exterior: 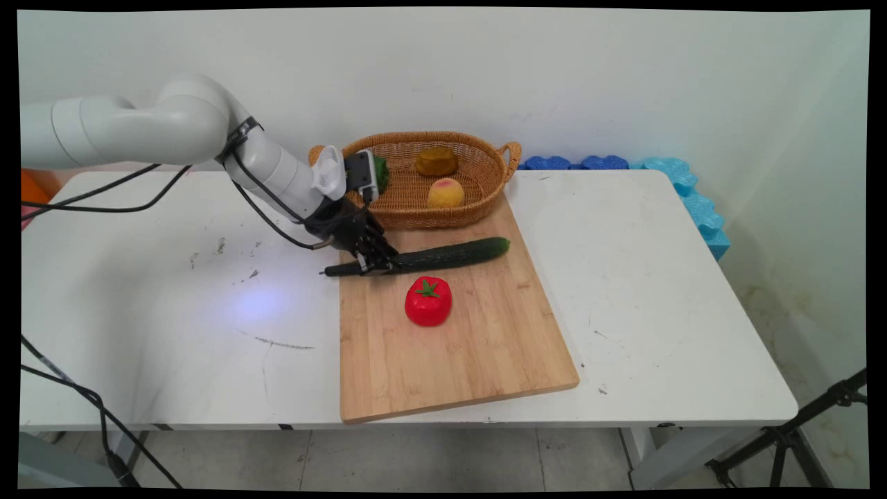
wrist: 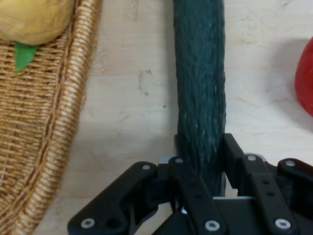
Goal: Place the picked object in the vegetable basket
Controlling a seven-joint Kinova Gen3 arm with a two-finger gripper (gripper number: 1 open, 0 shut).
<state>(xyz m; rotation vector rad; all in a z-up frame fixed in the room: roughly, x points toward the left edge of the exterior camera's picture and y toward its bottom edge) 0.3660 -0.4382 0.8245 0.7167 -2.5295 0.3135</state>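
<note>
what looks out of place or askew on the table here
The cucumber lies askew on the board: its left end sticks out past the board's left edge, over the table. The claw is shut on it near that end. The tomato sits upright; nothing is spilled.

Green item [exterior: 382, 174] in basket [exterior: 485, 181] mostly hidden behind wrist; tomato [wrist: 305, 78] cut off in hand view.

There was one cucumber [exterior: 443, 256], one red tomato [exterior: 428, 301] and one wooden cutting board [exterior: 450, 346]. One wicker basket [exterior: 485, 181] held three items: one brown piece [exterior: 436, 161], one yellow-pink peach [exterior: 445, 193] and one green thing [exterior: 382, 174], mostly hidden. One white tabletop [exterior: 658, 291] carried them all. Blue foam pieces [exterior: 665, 180] lined the wall; their number was unclear.
</note>
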